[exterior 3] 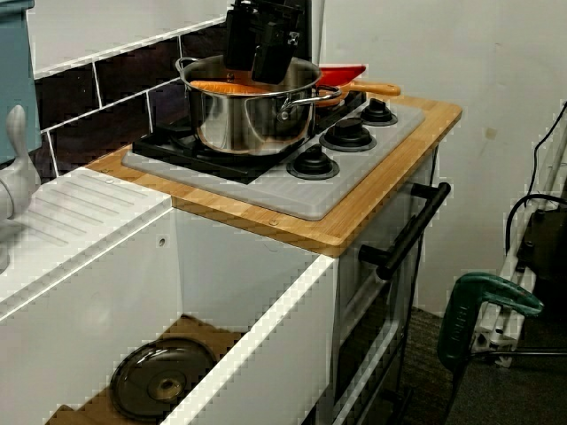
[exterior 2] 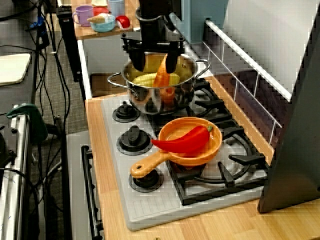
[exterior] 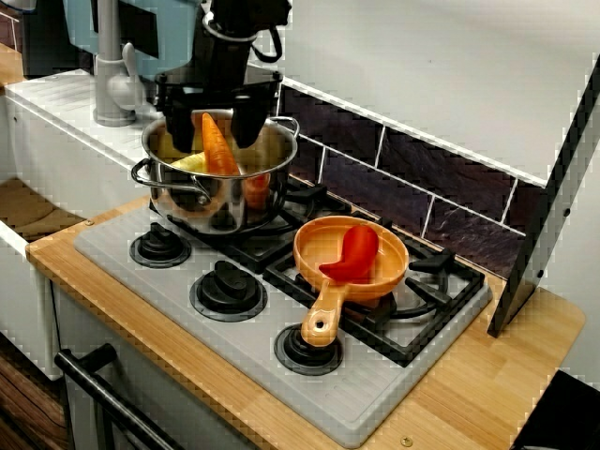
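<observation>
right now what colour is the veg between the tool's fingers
Orange: the carrot shows best in the view from the stove's front.

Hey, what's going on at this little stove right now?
A robot arm's gripper hangs over a steel pot on the back burner of the stove. An orange carrot stands tilted between its fingers, with its lower end down in the pot beside a yellow corn cob. Whether the fingers actually clamp the carrot is not clear. On the next burner sits an orange pan with a red pepper lying in it.
</observation>
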You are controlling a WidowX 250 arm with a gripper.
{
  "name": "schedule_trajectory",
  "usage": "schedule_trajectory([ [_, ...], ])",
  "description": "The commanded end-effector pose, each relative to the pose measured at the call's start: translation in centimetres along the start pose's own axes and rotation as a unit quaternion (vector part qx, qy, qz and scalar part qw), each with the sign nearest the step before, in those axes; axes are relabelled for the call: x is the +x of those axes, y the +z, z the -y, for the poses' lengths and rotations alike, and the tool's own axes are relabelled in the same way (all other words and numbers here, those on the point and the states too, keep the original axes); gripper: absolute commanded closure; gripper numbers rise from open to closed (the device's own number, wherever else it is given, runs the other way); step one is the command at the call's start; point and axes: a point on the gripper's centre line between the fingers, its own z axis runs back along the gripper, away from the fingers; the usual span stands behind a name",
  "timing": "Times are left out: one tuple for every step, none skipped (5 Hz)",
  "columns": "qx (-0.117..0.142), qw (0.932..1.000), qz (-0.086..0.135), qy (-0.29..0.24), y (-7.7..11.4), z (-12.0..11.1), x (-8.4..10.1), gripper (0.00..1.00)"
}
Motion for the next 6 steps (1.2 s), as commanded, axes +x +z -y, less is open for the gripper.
schedule_trajectory([
  [-0.011,0.9998,-0.002,0.019,0.4,0.8,1.7,0.00],
  [-0.010,0.9998,-0.001,0.019,0.0,1.1,1.9,0.00],
  [-0.010,0.9999,0.001,0.014,-0.4,1.0,1.7,0.00],
  [-0.006,0.9999,0.006,0.008,-0.8,0.9,1.7,0.00],
  [-0.002,1.0000,0.009,-0.001,-1.2,1.0,1.6,0.00],
  [0.006,0.9998,0.014,-0.009,-1.8,0.8,1.5,0.00],
])
